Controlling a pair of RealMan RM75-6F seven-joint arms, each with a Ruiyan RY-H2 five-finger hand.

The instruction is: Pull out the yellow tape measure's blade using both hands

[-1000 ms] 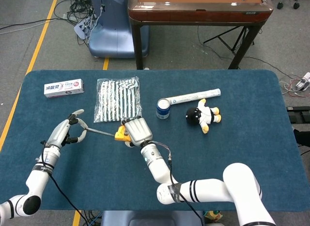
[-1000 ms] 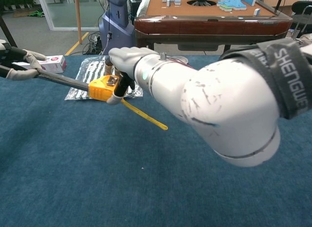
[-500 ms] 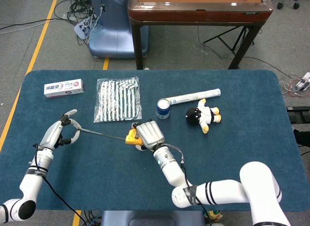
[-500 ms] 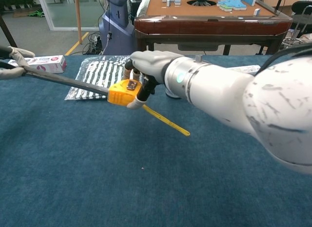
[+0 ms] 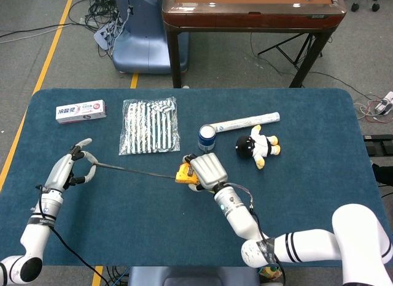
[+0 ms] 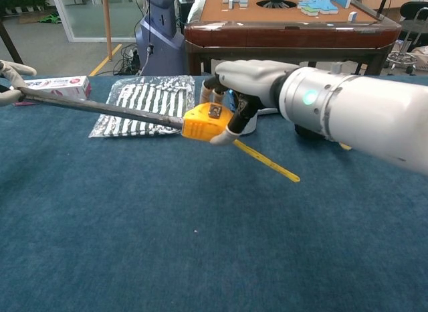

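Blue tabletop [image 5: 319, 200] fills the scene, and near its middle the right hand [image 5: 209, 170] is wrapped over the yellow tape measure [image 5: 183, 174], fingers curled around the case. In the chest view the case sits lifted off the cloth, with a yellow strap [image 6: 266, 161] hanging out behind it. The blade [image 5: 135, 170] runs out as a long dark strip toward the left edge, where the left hand [image 5: 69, 170] pinches its tip between thumb and finger, other fingers loosely spread. Behind the blade, toward the far edge, lies a striped foil packet [image 5: 149, 125]. A toothpaste box [image 5: 80, 111] sits near the far left corner. A white tube [image 5: 249, 121] lies past the middle, with a small round tin [image 5: 207, 138] at its near end. Just beside them, a little panda toy [image 5: 258, 146] lies on its back.
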